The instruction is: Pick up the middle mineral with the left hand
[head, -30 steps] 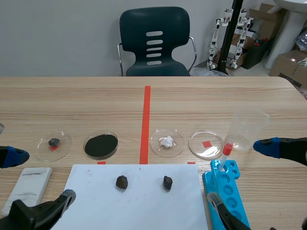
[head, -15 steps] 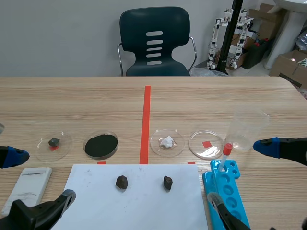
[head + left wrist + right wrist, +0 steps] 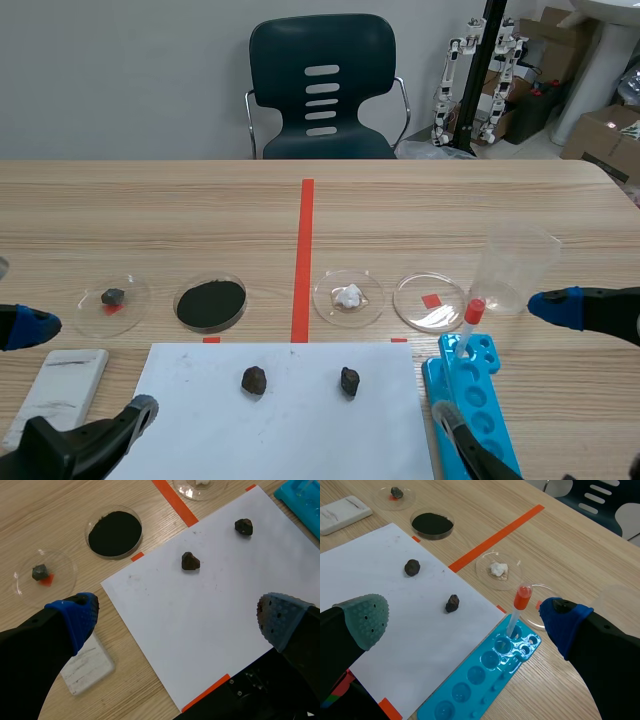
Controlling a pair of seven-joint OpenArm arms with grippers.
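Nothing had shifted since a moment earlier: both arms sat low at the near edge of the table and every item lay where it had been.

Left gripper (image 3: 177, 617) hung above the white paper sheet (image 3: 165, 645) with its fingers spread wide apart and nothing between them. Right gripper (image 3: 465, 619) was likewise spread and empty, beside the blue test-tube rack (image 3: 485, 675).

I took the middle mineral (image 3: 190, 561) to be the dark brown lump on the sheet. It sat between the grey stone in the petri dish (image 3: 40, 572) and the other dark lump (image 3: 243, 527) on the paper, well apart from both. It lay ahead of the left gripper, near the sheet's far edge and not far from the dish of black powder (image 3: 115, 533).

It looked hard, rough and rigid, light enough for the soft pads, and unlikely to slip or crush, though its uneven faces might make it roll. Pinching across its widest part, low down, seemed the safest hold.

As for heading, the lump was nearly as broad as long. I could make out no clear long axis, so any approach angle seemed much the same.
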